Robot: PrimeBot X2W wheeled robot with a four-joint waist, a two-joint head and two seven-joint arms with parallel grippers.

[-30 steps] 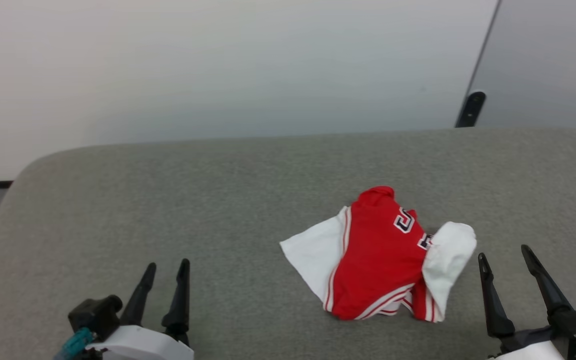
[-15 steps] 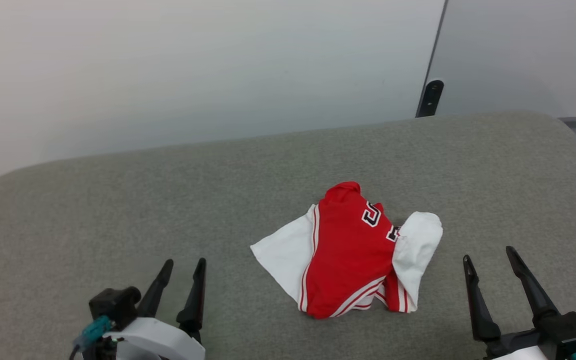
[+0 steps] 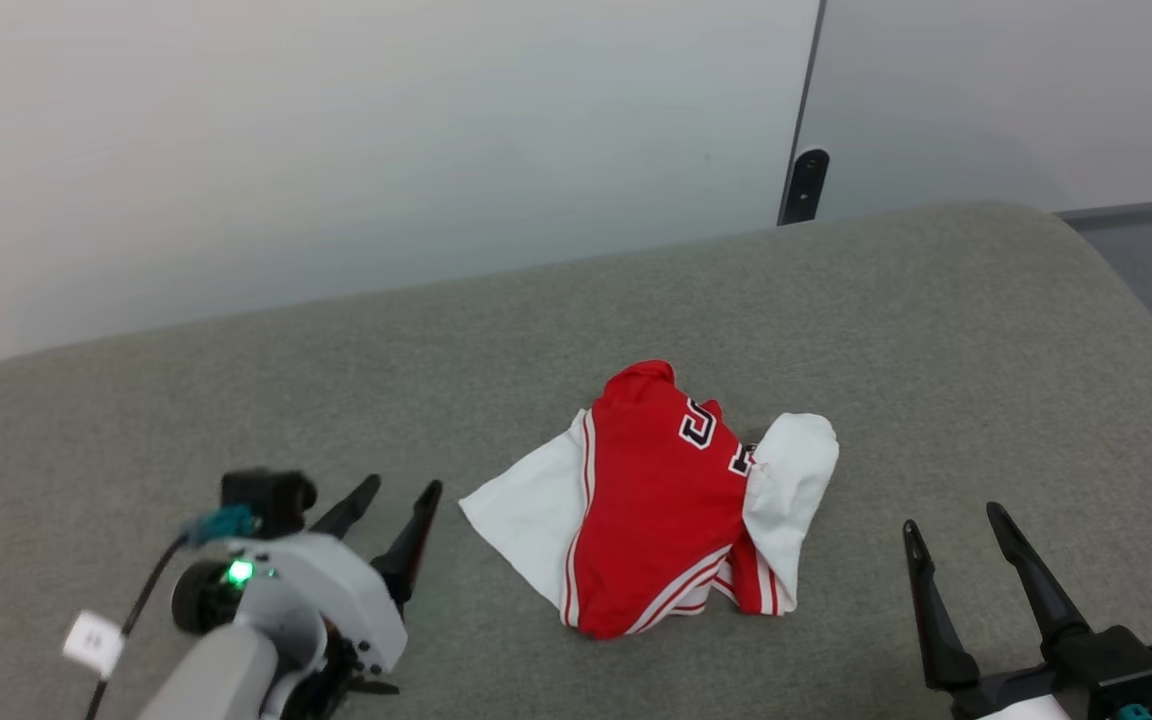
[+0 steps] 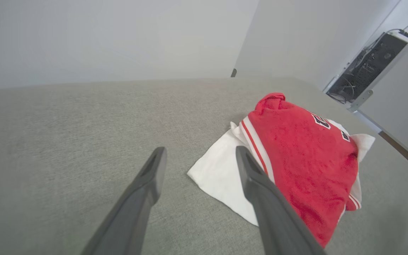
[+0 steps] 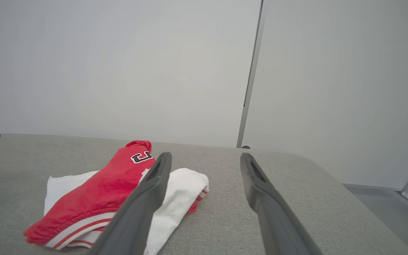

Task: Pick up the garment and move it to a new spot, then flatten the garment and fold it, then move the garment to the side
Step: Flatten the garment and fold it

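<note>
On the grey tabletop (image 3: 236,400), has swung spread left gripper (image 3: 403,485) nearer the red jersey (image 3: 651,500); keeps right gripper (image 3: 951,518) spread.

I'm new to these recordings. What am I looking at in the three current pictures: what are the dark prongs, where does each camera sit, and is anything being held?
This is a wheeled robot with two arms. Each arm ends in a tool with two long dark fingers, which are the prongs you see. The head view looks down from the robot's head, with the left tool at lower left and the right tool at lower right. The other two pictures come from cameras on the wrists. Each looks along its own tool's fingers, so they rise from the bottom edge. On the grey padded surface lies the garment, a crumpled red shirt with white sleeves, striped trim and some black lettering. Both tools are open and hold nothing. Neither touches the garment, which lies between them.
</note>
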